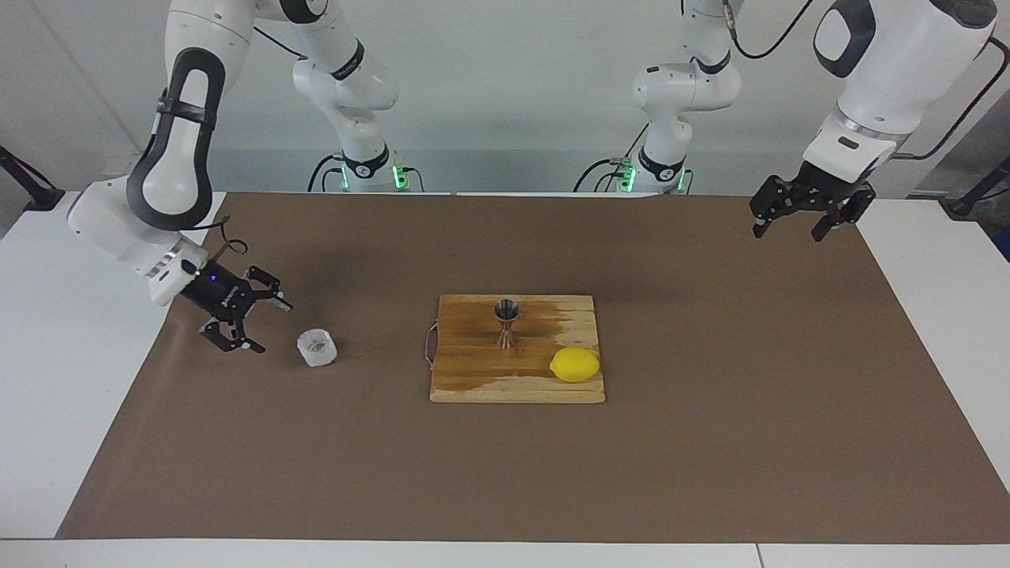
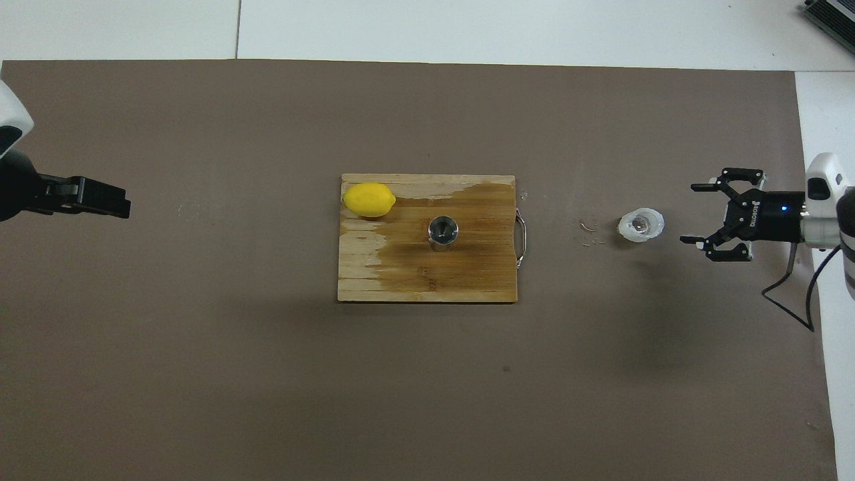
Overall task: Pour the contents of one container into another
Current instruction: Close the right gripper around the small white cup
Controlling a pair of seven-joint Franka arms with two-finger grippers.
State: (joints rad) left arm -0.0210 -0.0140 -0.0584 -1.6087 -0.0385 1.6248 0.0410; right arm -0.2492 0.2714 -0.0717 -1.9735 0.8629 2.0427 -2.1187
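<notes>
The translucent plastic cup stands on the brown mat, between the wooden board and the right arm's end of the table. My right gripper hovers low beside it, toward the right arm's end. It is open, its fingers point at the cup, and a small gap separates them. The steel jigger stands upright in the middle of the board. My left gripper hangs open over the mat toward the left arm's end, holding nothing.
The wooden cutting board has a dark wet stain and a wire handle facing the cup. A lemon lies on one of its corners. Small specks dot the mat between board and cup.
</notes>
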